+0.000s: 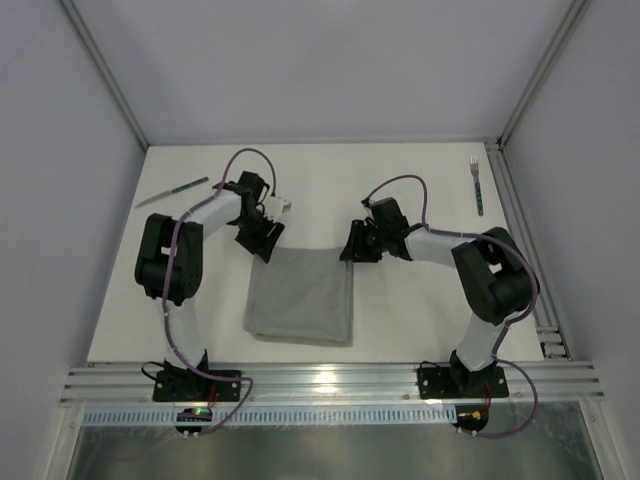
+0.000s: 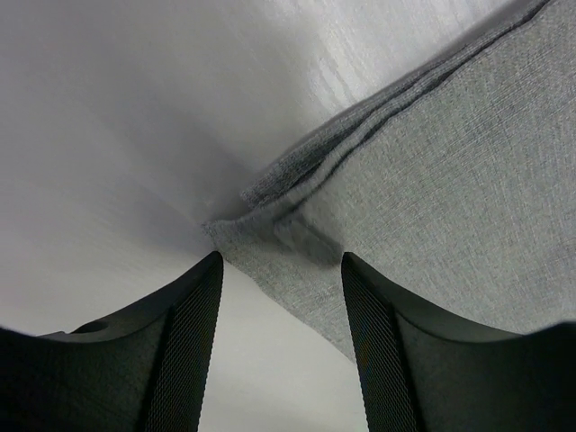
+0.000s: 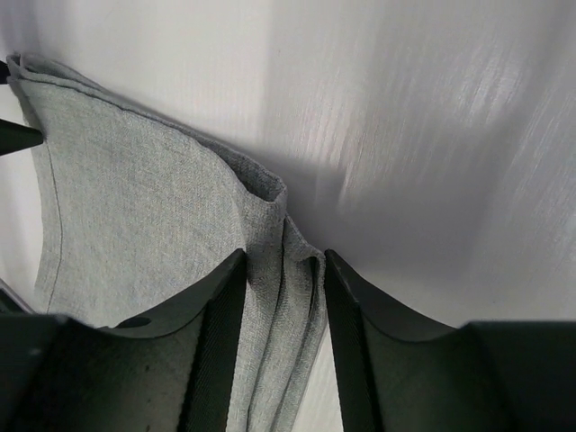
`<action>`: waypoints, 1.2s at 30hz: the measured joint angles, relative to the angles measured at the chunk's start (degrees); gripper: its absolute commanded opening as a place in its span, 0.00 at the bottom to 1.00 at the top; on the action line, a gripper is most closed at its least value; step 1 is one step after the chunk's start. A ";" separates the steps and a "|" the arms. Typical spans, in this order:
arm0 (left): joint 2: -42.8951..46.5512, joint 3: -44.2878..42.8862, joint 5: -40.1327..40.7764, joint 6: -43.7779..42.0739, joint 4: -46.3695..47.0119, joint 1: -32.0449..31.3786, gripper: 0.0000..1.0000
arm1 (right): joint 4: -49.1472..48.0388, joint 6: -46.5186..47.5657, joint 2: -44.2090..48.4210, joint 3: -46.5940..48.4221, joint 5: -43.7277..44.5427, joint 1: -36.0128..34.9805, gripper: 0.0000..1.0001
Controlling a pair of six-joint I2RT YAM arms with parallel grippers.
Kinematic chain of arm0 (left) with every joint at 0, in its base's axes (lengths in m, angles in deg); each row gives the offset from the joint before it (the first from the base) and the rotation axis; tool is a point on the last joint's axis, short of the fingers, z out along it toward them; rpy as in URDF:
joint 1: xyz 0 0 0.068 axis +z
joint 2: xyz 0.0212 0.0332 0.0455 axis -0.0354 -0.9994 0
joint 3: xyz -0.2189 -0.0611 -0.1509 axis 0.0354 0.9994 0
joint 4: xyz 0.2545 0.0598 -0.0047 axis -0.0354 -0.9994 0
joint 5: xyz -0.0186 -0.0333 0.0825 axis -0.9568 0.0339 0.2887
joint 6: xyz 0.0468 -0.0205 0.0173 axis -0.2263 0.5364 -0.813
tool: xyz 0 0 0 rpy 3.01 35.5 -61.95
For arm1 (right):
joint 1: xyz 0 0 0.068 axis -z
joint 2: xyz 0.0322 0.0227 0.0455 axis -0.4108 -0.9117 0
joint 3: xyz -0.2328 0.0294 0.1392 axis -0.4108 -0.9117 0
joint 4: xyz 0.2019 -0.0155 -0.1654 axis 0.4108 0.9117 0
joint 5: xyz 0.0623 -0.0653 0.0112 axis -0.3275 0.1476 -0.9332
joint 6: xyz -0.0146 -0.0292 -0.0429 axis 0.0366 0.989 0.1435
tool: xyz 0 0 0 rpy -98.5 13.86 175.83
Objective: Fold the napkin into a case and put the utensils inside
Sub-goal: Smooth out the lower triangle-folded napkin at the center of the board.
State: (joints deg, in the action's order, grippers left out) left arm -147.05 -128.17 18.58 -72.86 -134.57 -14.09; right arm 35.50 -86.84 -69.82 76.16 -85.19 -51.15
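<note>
I see the knife (image 1: 172, 192) well left of my left gripper (image 2: 281, 261), whose jaws stand apart around the folded napkin (image 1: 302, 296) corner. My right gripper (image 3: 283, 256), jaws also apart, straddles the opposite corner's edge. The fork (image 1: 477, 185) lies well to its right.

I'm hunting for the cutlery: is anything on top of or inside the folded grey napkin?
Nothing lies on the napkin; the knife and fork rest on the table, well apart from it. The space between its layers is hidden.
</note>
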 measured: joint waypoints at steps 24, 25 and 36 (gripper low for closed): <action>-0.66 0.11 -4.24 -0.74 -0.50 -2.25 0.33 | -2.10 0.68 -1.44 0.13 0.07 0.00 0.29; -0.61 0.20 -4.20 -0.81 -0.48 -2.25 0.35 | -1.68 0.90 -1.44 0.37 0.07 0.00 0.31; 13.64 1.25 -1.70 -3.89 -3.78 -2.25 0.58 | 5.14 5.16 8.33 0.15 1.68 -0.02 0.45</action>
State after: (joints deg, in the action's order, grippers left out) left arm -133.41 -126.92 16.87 -76.75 -138.35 -16.34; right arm 40.64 -81.68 -61.49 76.31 -83.51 -51.17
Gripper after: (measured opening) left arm 0.566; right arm 0.446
